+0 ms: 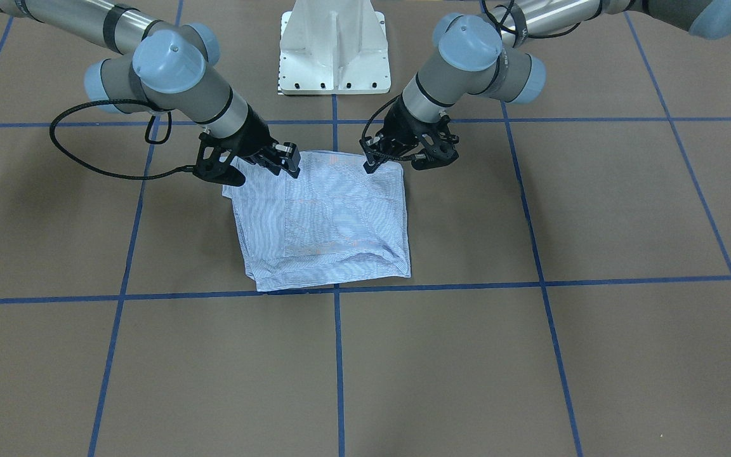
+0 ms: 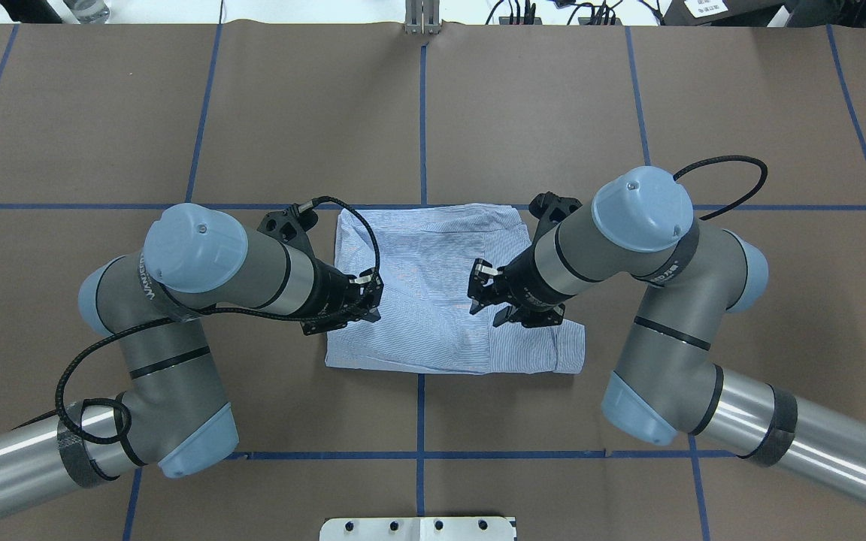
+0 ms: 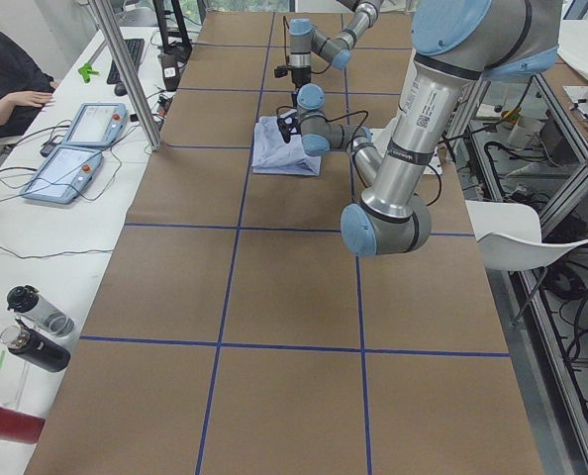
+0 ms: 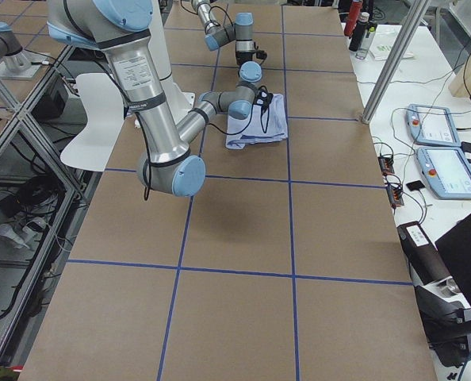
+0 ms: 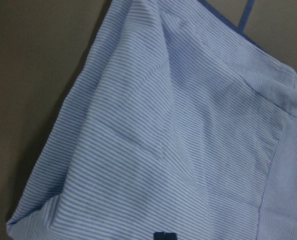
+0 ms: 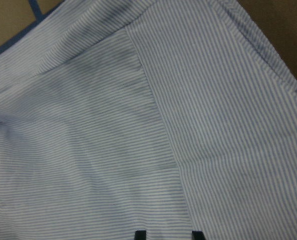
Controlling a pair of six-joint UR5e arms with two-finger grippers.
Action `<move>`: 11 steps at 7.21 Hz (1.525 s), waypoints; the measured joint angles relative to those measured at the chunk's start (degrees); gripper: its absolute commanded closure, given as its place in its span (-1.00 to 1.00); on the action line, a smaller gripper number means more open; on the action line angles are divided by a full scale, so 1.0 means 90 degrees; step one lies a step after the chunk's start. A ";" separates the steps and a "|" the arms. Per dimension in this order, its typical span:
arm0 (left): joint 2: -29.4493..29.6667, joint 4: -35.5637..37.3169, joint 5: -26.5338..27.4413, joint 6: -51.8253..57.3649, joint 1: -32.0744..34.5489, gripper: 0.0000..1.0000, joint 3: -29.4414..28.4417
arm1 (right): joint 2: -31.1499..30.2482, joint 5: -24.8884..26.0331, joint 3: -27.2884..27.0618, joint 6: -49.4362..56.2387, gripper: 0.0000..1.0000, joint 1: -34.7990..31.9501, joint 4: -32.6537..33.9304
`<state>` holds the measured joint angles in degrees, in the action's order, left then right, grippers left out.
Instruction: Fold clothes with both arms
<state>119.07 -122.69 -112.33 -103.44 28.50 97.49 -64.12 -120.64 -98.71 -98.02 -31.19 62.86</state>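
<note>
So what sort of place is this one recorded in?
Most likely a robotics lab's data-collection cell. The left arm and right arm work at a long paper-covered table marked with a blue tape grid. Teach pendants lie on a side bench where a person sits.

A robotics lab: robot arms (image 3: 413,148) over a blue-taped surface (image 3: 294,297), teach pendants (image 3: 91,124) and aluminium posts (image 3: 126,74) alongside

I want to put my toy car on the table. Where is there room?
The widest bare patch of table lies beyond the shirt, past the blue tape line, away from the robot. Near the robot it's crowded: the left tool and right tool hang over the shirt.
</note>
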 measured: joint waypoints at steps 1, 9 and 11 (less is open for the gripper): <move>-0.0012 0.0000 0.0001 -0.0001 -0.0002 1.00 -0.0047 | -0.0092 0.0083 0.0004 -0.0004 0.17 0.0127 0.0000; -0.0207 0.0022 0.0233 0.0009 -0.0020 1.00 -0.0375 | -0.0250 0.0249 0.0210 0.0001 0.07 0.0282 -0.0002; -0.0260 0.0045 0.0235 -0.0002 -0.0071 1.00 -0.0316 | -0.0250 0.0241 0.0199 0.0002 0.07 0.0258 -0.0002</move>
<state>116.73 -122.29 -110.22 -103.46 27.86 94.64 -66.37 -118.46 -96.92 -98.00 -28.87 62.84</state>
